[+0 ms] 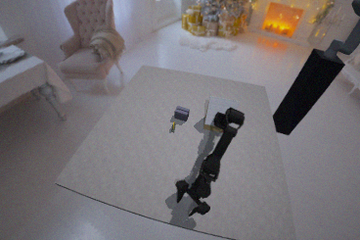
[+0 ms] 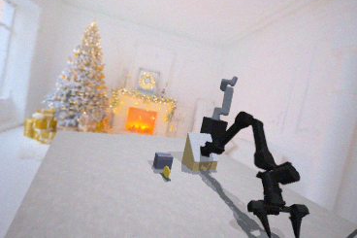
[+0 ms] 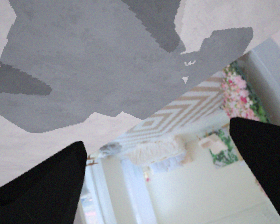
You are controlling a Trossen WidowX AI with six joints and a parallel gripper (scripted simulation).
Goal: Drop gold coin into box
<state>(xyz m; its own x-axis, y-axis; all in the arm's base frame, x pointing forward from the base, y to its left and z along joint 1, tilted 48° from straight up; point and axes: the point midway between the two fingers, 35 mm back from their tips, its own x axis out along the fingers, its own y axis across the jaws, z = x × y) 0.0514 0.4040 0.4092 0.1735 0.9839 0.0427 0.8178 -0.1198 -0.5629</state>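
Observation:
The gold coin (image 1: 174, 124) (image 2: 166, 171) stands on edge in the small dark-green holder (image 1: 171, 130) (image 2: 167, 179) on the table top. The grey box (image 1: 181, 114) (image 2: 163, 161) is closed and stands just behind the coin; the slot is too small to make out clearly. My gripper (image 1: 185, 208) (image 2: 282, 235) (image 3: 158, 137) is open and empty, with its fingers wide apart. It is near the front edge of the table, well away from the coin and the box. Neither coin, holder nor box shows in the wrist view.
A wedge-shaped block (image 1: 214, 109) (image 2: 190, 155) with a white slope and yellow sides stands right of the box, under my arm's base. A tall black block (image 1: 309, 89) (image 2: 209, 124) with a grey jointed piece stands beyond it. The table's front edge runs below the gripper in the top view.

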